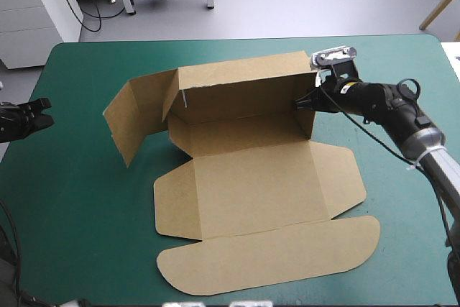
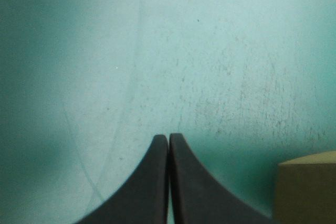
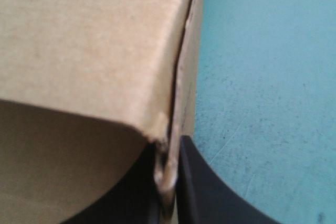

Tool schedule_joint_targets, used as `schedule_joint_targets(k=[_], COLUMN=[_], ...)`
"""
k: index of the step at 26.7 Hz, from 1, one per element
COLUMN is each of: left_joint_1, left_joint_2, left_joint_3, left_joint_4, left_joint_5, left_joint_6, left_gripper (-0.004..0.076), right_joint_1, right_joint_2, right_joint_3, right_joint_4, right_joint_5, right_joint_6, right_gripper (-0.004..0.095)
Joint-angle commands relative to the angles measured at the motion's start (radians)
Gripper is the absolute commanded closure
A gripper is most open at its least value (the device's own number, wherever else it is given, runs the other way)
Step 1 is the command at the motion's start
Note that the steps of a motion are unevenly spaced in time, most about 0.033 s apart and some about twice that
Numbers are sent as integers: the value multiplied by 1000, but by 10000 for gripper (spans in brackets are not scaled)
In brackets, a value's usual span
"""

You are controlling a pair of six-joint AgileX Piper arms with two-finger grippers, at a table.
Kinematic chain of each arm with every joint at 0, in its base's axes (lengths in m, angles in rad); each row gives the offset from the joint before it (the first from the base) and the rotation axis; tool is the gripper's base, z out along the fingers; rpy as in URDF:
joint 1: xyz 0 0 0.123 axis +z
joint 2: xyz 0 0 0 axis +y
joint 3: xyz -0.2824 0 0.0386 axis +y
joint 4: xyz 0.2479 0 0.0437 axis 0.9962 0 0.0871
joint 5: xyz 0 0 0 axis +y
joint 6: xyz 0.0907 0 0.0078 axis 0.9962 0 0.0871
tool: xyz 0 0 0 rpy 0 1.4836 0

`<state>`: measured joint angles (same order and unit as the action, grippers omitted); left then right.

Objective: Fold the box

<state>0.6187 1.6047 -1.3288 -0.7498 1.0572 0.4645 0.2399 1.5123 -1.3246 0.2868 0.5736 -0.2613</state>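
Brown cut-cardboard box (image 1: 251, 177) sits central on the teal-green tabletop (image 1: 72, 206), rear wall raised. My right tool (image 1: 307, 101) pinches that wall's right end. My left tool (image 2: 168, 139) is closed, empty, near the left edge. I would hinge along the crease, slowly. Board inside the pinch is hidden.

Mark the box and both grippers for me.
box (image 1: 259, 185), high view, flat middle panel.
right gripper (image 1: 302, 103), high view, fingertips on the box's right end.
left gripper (image 2: 168, 137), left wrist view, where the fingertips meet.
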Motion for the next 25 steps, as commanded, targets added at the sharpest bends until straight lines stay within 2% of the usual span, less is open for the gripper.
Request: schedule_joint_targets(k=[1,5,10,14,18,25], left_joint_1=[1,1,1,1,1,1], left_joint_2=[-41,-41,-41,-41,-41,-41], left_joint_3=[-23,-23,-23,-23,-23,-23], left_joint_4=[-62,-101,-110,-110,-110,-110], left_joint_5=[-22,-29,-29,-22,-9,20], left_joint_6=[-7,-9,-9,-19,-19,-19], left_gripper=[734,734,734,734,734,734], right_joint_1=[-7,-7,-7,-7,-7,-7], right_joint_2=[-39,-39,-39,-39,-34,28], right_joint_3=[-170,-250,-191,-91,-23,-24], right_joint_4=[-88,-105,-98,-100,-113,-122], right_joint_5=[170,462,608,597,502,345], right_joint_6=[173,268,270,270,255,201], right_gripper=[921,921,921,921,922,921])
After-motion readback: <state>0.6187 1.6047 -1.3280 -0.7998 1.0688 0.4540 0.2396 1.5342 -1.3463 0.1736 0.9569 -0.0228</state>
